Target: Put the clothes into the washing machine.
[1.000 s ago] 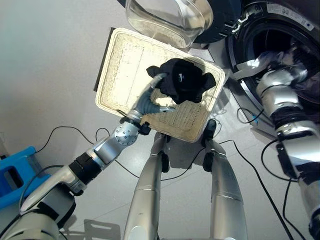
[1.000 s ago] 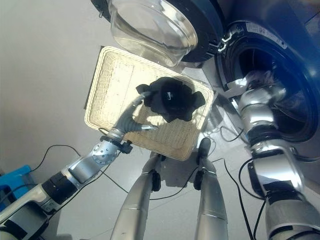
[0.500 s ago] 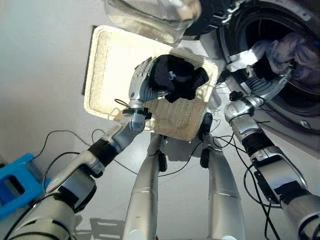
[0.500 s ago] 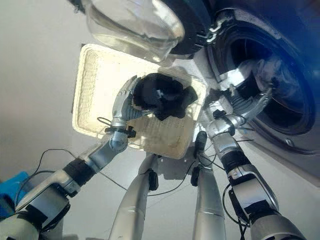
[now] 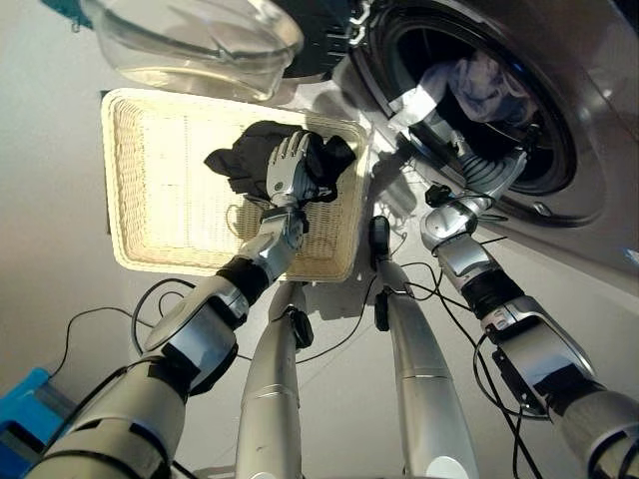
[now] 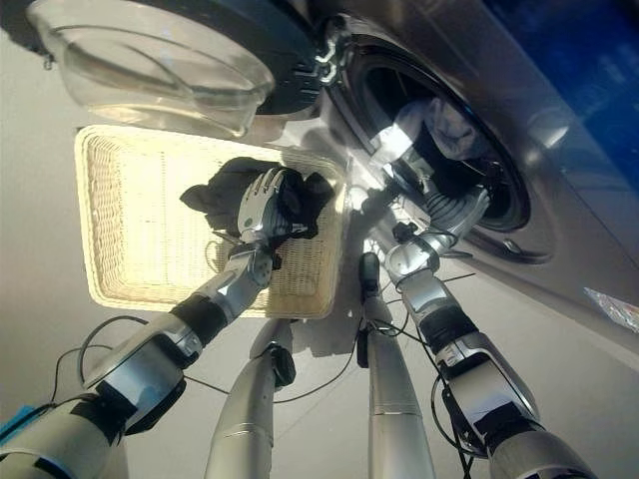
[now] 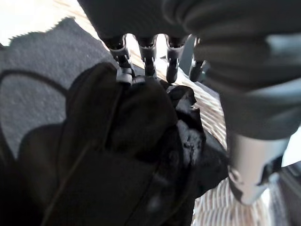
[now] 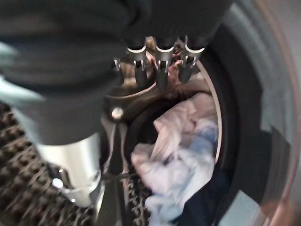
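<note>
A: Starting with the biggest thing: the washer (image 5: pixel 589 130) stands with its drum (image 5: pixel 469 110) open, pale blue and white laundry (image 5: pixel 477 80) already lying inside, and the glass door (image 5: pixel 190 45) swung out over the far edge of the basket (image 5: pixel 150 200).

B: And the black garment (image 5: pixel 250 160)?

A: Not yet in the machine. It lies bunched in the basket's corner nearest the washer, under the left hand (image 5: pixel 287 170).

B: Is that hand gripping it?

A: It rests flat on the heap, fingers (image 7: pixel 123 66) fairly straight with the tips touching cloth, nothing curled round it as far as I can see.

B: The right hand (image 5: pixel 491 178)?

A: At the lower rim of the drum mouth, fingers extended and relaxed, holding nothing.

B: What could go wrong?

A: With flat fingers the left hand may catch only a top fold, so the garment could slide off during the lift or trail over the basket edge. The door hangs just above that path, and the right arm sits in the opening, so the load could snag on either.
</note>
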Tool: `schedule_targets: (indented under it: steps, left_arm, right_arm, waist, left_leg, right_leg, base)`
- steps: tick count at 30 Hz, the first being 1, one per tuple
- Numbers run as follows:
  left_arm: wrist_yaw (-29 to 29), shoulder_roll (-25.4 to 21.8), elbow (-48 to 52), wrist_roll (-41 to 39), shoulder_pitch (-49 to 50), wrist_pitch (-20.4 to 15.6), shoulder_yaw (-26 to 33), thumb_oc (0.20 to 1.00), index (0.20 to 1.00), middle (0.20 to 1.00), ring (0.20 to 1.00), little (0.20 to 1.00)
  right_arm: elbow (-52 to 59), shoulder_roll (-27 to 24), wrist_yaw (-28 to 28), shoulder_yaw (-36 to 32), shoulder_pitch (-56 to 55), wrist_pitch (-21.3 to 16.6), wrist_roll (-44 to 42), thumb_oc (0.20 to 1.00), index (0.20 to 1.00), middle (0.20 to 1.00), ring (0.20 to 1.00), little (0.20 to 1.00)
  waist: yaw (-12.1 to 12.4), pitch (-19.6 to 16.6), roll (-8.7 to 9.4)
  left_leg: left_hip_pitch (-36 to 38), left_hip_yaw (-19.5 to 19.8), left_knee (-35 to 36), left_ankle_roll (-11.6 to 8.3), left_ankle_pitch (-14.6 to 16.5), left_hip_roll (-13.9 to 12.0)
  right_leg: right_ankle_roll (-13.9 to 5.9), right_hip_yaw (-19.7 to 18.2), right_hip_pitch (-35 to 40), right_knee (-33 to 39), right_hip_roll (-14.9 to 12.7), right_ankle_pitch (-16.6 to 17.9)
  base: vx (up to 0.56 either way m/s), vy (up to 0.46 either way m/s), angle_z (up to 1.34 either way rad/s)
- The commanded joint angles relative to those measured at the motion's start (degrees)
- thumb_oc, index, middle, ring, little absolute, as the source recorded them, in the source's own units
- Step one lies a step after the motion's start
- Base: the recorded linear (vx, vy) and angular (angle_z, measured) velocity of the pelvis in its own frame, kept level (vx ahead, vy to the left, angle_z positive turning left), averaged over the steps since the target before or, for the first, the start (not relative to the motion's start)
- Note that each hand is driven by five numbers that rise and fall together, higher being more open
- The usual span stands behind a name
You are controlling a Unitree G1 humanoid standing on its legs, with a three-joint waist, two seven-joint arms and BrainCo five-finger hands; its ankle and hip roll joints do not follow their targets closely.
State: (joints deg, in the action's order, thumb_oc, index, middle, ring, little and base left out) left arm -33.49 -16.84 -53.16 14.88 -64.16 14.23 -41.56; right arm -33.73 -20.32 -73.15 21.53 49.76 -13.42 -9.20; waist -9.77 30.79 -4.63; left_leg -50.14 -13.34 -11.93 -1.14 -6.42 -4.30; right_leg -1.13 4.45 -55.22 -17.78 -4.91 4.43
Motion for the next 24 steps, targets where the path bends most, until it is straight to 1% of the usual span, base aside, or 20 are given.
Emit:
schedule_targets:
  steps: [1,2,3,4,5,7,8,9,10,12,13,14,15,16,18,19,24]
  left_arm:
    - [4.35,0.27,-4.38,-0.62,-1.91,3.28,0.13,1.0,1.0,1.0,1.0,1.0]
    - [5.8,0.36,-5.72,-0.83,-2.36,4.26,0.07,1.0,1.0,1.0,1.0,1.0]
    - [7.12,0.47,-6.61,-1.29,-2.58,6.14,-0.05,1.0,1.0,1.0,1.0,1.0]
    - [7.56,0.49,-6.95,-1.34,-2.63,6.47,-0.06,1.0,1.0,1.0,1.0,1.0]
    - [9.03,0.47,-7.96,-1.97,-2.78,8.06,-0.06,1.0,1.0,1.0,1.0,1.0]
    - [10.55,0.37,-10.32,-2.2,-2.79,9.35,-0.28,1.0,1.0,1.0,1.0,1.0]
    - [13.35,0.13,-12.59,-1.14,-2.86,12.75,-0.47,1.0,1.0,1.0,1.0,1.0]
    - [13.87,0.05,-13.21,-0.91,-2.95,13.56,-0.69,1.0,1.0,1.0,1.0,1.0]
    - [15.49,-0.27,-14.7,0.24,-3.49,15.86,-1.43,1.0,1.0,1.0,1.0,1.0]
    - [17.1,-0.82,-15.73,2.36,-3.99,18.72,-2.02,1.0,1.0,1.0,1.0,1.0]
    - [17.17,-0.84,-15.7,2.42,-4.01,18.75,-2.0,1.0,1.0,1.0,1.0,1.0]
    - [22.7,-2.0,-16.84,11.41,-4.73,24.57,-3.95,1.0,1.0,1.0,1.0,1.0]
    - [23.4,-2.24,-16.93,12.91,-4.8,25.24,-4.34,1.0,1.0,1.0,1.0,1.0]
    - [25.9,-3.26,-17.26,15.77,-4.91,27.84,-6.34,1.0,1.0,1.0,1.0,1.0]
    - [26.78,-3.49,-17.23,16.6,-4.87,28.62,-6.72,1.0,1.0,1.0,1.0,1.0]
    - [29.32,-3.92,-17.21,19.15,-4.72,30.23,-7.47,1.0,1.0,1.0,1.0,1.0]
    - [35.27,-4.01,-17.96,27.34,-4.11,32.04,-9.05,1.0,1.0,1.0,1.0,1.0]
  right_arm:
    - [2.31,0.97,-0.86,-1.02,1.24,-2.58,-0.61,1.0,1.0,1.0,1.0,1.0]
    - [2.18,1.16,-0.75,-1.12,1.18,-3.04,-1.17,1.0,1.0,1.0,1.0,1.0]
    - [2.03,1.25,-0.76,-1.21,0.99,-3.68,-1.69,1.0,1.0,1.0,1.0,1.0]
    - [2.0,1.26,-0.72,-1.24,0.98,-3.87,-1.88,1.0,1.0,1.0,1.0,1.0]
    - [1.93,1.19,-0.67,-1.29,1.09,-4.17,-2.42,1.0,1.0,1.0,1.0,1.0]
    - [1.92,1.04,-0.23,-1.55,1.14,-4.89,-3.21,1.0,1.0,1.0,1.0,1.0]
    - [2.1,0.87,0.1,-1.64,1.55,-5.48,-3.93,1.0,1.0,1.0,1.0,1.0]
    - [2.1,0.78,0.22,-1.6,1.65,-5.68,-4.02,1.0,1.0,1.0,1.0,1.0]
    - [2.24,0.68,0.45,-1.43,2.03,-6.26,-4.17,1.0,1.0,1.0,1.0,1.0]
    - [3.08,0.45,0.83,-1.39,2.36,-6.06,-4.35,1.0,1.0,1.0,1.0,1.0]
    - [3.09,0.45,0.83,-1.4,2.37,-6.05,-4.35,1.0,1.0,1.0,1.0,1.0]
    - [4.07,0.04,1.11,-1.21,2.44,-6.18,-4.81,1.0,1.0,1.0,1.0,1.0]
    - [4.2,0.0,1.14,-1.18,2.39,-6.25,-4.9,1.0,1.0,1.0,1.0,1.0]
    - [4.62,-0.15,0.85,-0.98,1.96,-6.82,-5.27,1.0,1.0,1.0,1.0,1.0]
    - [4.79,-0.14,0.77,-1.05,1.7,-6.97,-5.43,1.0,1.0,1.0,1.0,1.0]
    - [5.06,-0.07,1.17,-1.36,0.93,-7.57,-6.48,1.0,1.0,1.0,1.0,1.0]
    - [4.59,0.6,1.74,-1.87,0.25,-8.87,-7.19,1.0,1.0,1.0,1.0,1.0]
  waist:
    - [0.92,-1.0,2.22]
    - [0.66,-1.0,2.4]
    - [0.43,-1.0,2.57]
    - [0.38,-1.0,2.61]
    - [0.27,-1.0,2.7]
    - [0.13,-1.0,2.92]
    - [0.04,-1.0,3.2]
    - [0.0,-1.0,3.3]
    - [-0.06,-1.0,3.5]
    - [-0.14,-1.0,3.7]
    - [-0.14,-1.0,3.7]
    - [-0.23,-1.0,3.96]
    - [-0.23,-1.0,3.97]
    - [-0.22,-1.0,3.96]
    - [-0.21,-1.0,3.98]
    - [-0.12,-1.0,4.0]
    - [0.35,-1.0,4.1]
  left_leg:
    - [0.31,-3.52,-1.46,-3.07,1.57,2.25]
    - [0.18,-3.81,-1.27,-3.09,1.51,2.12]
    - [-0.01,-4.02,-1.17,-3.13,1.45,1.99]
    - [-0.08,-4.06,-1.16,-3.14,1.42,1.96]
    - [-0.2,-4.16,-1.09,-3.15,1.36,1.91]
    - [-0.56,-4.23,-1.16,-3.19,1.29,1.78]
    - [-1.11,-4.2,-1.35,-3.24,1.22,1.72]
    - [-1.27,-4.18,-1.39,-3.25,1.2,1.69]
    - [-1.65,-4.12,-1.44,-3.28,1.17,1.58]
    - [-1.95,-4.08,-1.43,-3.38,1.12,1.47]
    - [-1.96,-4.09,-1.44,-3.38,1.11,1.47]
    - [-2.45,-3.87,-1.51,-3.54,1.1,1.34]
    - [-2.51,-3.8,-1.51,-3.57,1.1,1.34]
    - [-2.77,-3.5,-1.42,-3.64,1.08,1.36]
    - [-2.85,-3.41,-1.46,-3.67,1.06,1.36]
    - [-3.14,-3.11,-1.62,-3.75,1.06,1.35]
    - [-3.81,-2.21,-1.54,-3.73,0.97,1.37]
  right_leg:
    - [-5.15,2.16,-0.12,-2.22,2.81,0.75]
    - [-5.19,1.97,-0.36,-1.93,2.94,0.9]
    - [-5.2,1.79,-0.52,-1.6,3.02,1.03]
    - [-5.2,1.74,-0.59,-1.54,3.05,1.07]
    - [-5.23,1.64,-0.75,-1.39,3.12,1.18]
    - [-5.21,1.56,-0.99,-1.18,3.13,1.28]
    - [-5.17,1.42,-1.38,-0.98,3.25,1.43]
    - [-5.16,1.4,-1.5,-0.91,3.25,1.48]
    - [-5.17,1.37,-1.83,-0.82,3.22,1.57]
    - [-5.21,1.36,-2.03,-0.67,3.18,1.64]
    - [-5.21,1.36,-2.05,-0.67,3.18,1.64]
    - [-5.27,1.39,-2.35,-0.43,3.03,1.74]
    - [-5.28,1.39,-2.38,-0.38,3.01,1.76]
    - [-5.32,1.4,-2.59,-0.25,2.89,1.85]
    - [-5.33,1.44,-2.61,-0.21,2.83,1.9]
    - [-5.34,1.49,-2.77,-0.26,2.67,1.95]
    - [-5.41,1.91,-3.17,-0.16,2.2,2.26]
  base:
    - [0.0,0.024,-0.15]
    - [0.0,0.011,-0.15]
    - [0.0,0.008,-0.13]
    - [0.0,0.004,-0.11]
    - [0.0,-0.002,-0.05]
    - [0.0,0.0,0.0]
    - [0.0,0.0,0.0]
    - [0.0,-0.038,-0.02]
    - [0.0,-0.032,-0.03]
    - [0.0,-0.022,-0.05]
    - [0.0,-0.02,-0.06]
    - [0.0,-0.016,-0.05]
    - [0.0,0.0,0.0]
    - [0.0,0.0,0.0]
    - [0.0,0.0,0.0]
    - [0.0,0.0,0.0]
    - [0.0,-0.042,0.01]
